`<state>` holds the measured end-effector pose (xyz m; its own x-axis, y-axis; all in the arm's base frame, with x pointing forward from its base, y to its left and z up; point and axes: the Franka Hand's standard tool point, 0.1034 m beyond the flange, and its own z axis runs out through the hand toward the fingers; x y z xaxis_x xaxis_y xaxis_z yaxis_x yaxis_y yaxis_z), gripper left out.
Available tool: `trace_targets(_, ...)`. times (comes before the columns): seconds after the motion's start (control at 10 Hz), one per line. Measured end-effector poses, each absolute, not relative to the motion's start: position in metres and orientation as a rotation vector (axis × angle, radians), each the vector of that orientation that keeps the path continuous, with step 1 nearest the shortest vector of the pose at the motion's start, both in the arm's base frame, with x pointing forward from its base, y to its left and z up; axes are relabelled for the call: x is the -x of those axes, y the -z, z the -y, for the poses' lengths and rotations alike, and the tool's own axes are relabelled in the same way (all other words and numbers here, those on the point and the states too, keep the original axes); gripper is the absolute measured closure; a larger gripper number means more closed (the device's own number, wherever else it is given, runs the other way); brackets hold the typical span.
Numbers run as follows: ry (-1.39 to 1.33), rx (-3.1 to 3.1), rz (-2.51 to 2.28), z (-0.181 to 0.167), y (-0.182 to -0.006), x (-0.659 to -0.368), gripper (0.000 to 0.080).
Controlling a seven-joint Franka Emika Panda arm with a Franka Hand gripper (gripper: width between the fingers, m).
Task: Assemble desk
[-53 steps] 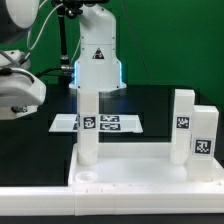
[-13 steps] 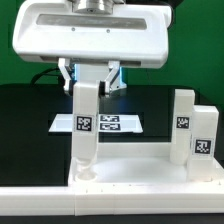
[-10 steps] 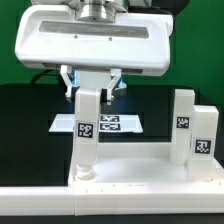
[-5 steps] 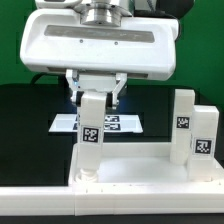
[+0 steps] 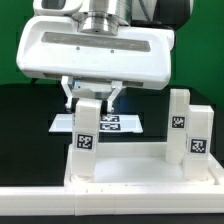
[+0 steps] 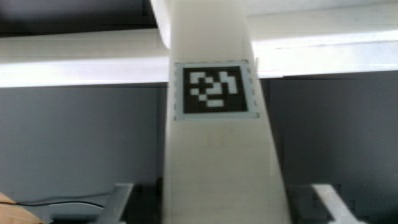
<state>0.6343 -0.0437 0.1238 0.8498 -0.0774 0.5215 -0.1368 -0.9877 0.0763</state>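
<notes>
A white block leg (image 5: 87, 140) with a square tag stands upright in the corner socket of the white tabletop (image 5: 140, 172) on the exterior view's left. My gripper (image 5: 91, 100) is straight above it, with its fingers (image 5: 70, 95) on either side of the leg's top. In the wrist view the leg (image 6: 217, 90) fills the middle, and my gripper (image 6: 226, 205) is closed on it, with a finger against each side of the leg. Two more tagged legs (image 5: 180, 122) (image 5: 199, 138) stand upright on the tabletop's right side.
The marker board (image 5: 118, 124) lies flat on the black table behind the tabletop. A white border rail (image 5: 110, 205) runs along the front. The arm's broad white hand body (image 5: 95, 50) hides the scene above the leg.
The gripper has come up and over from the left until its fingers flank the top of the left leg. The tabletop and its legs have shifted slightly toward the exterior view's left.
</notes>
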Motion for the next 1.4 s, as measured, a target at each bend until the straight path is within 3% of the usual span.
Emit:
trace_targets(0.2,-0.814,-2.914,0.169,0.044,-0.124,-0.634,0.0511)
trace_targets(0.3,-0.814,-2.915,0.169,0.044,-0.123,-0.634,0.0419)
trace_targets(0.4,-0.813,-2.915,0.169,0.044,-0.123,-0.634,0.0246)
trace_targets(0.5,-0.813,-2.915,0.169,0.044,-0.123,-0.634,0.0246)
trace_targets(0.6,-0.813,-2.915,0.169,0.044,-0.123,-0.634,0.017)
trace_targets(1.2,-0.809,-2.915,0.164,0.045,-0.123,-0.634,0.0151)
trace_targets(1.4,-0.633,-3.009,0.099,0.072,-0.138,-0.633,0.0151)
